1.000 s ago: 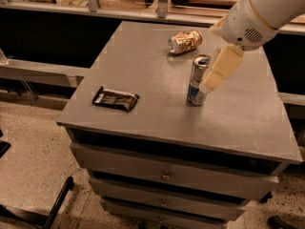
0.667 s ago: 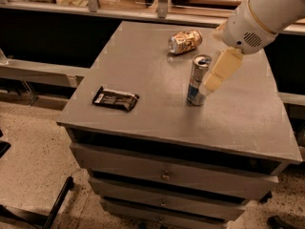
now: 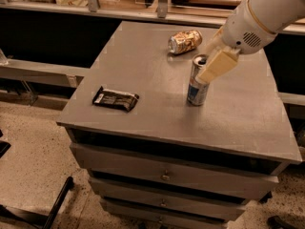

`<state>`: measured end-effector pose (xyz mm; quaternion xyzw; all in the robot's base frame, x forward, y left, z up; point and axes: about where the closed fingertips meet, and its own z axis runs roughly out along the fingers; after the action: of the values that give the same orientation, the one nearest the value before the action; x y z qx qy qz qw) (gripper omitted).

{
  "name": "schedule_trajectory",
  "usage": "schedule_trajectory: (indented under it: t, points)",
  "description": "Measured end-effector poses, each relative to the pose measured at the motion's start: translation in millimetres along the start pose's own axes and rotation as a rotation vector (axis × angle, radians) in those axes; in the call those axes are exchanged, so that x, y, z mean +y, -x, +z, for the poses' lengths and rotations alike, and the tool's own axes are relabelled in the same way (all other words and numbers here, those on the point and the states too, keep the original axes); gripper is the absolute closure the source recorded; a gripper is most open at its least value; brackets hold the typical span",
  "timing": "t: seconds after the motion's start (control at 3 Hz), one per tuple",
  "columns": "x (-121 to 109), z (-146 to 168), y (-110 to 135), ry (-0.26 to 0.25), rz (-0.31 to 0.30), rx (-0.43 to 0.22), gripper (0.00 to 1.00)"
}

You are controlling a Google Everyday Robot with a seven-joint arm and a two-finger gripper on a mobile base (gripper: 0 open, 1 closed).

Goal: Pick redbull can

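Bench (image 3: pixel 143 56): grey flat top, with drawers (image 3: pixel 164 175) stacked under the front edge.
Wrapper (image 3: pixel 116 98): dark and flat, lying near the left front of the bench, well apart from both cans.
Gold can (image 3: pixel 185 41): on its side toward the back edge, behind and a little left of the redbull can, not touching it.
Redbull can (image 3: pixel 197 82): upright on the bench, right of centre, silver rim showing on top and a blue band lower down.
Hand (image 3: pixel 214 66): cream-coloured, slanting down from the upper right across the upper right side of the redbull can. Apart, together or clamped: apart. Contact with the can: cannot tell.
Arm (image 3: pixel 267 13): white and rounded, reaching in from the top right corner, above the back right part of the bench.
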<state>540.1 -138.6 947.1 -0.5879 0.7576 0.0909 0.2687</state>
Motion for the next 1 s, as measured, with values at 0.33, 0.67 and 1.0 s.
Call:
schedule_trajectory:
  t: [0.33,0.67,1.0]
  points:
    - [1,0,1,0.000,-0.002,0.000,0.62]
    - [1,0,2,0.000,-0.005,0.000,0.86]
    - [5,-10,15,-0.023,-0.061,-0.004,1.00]
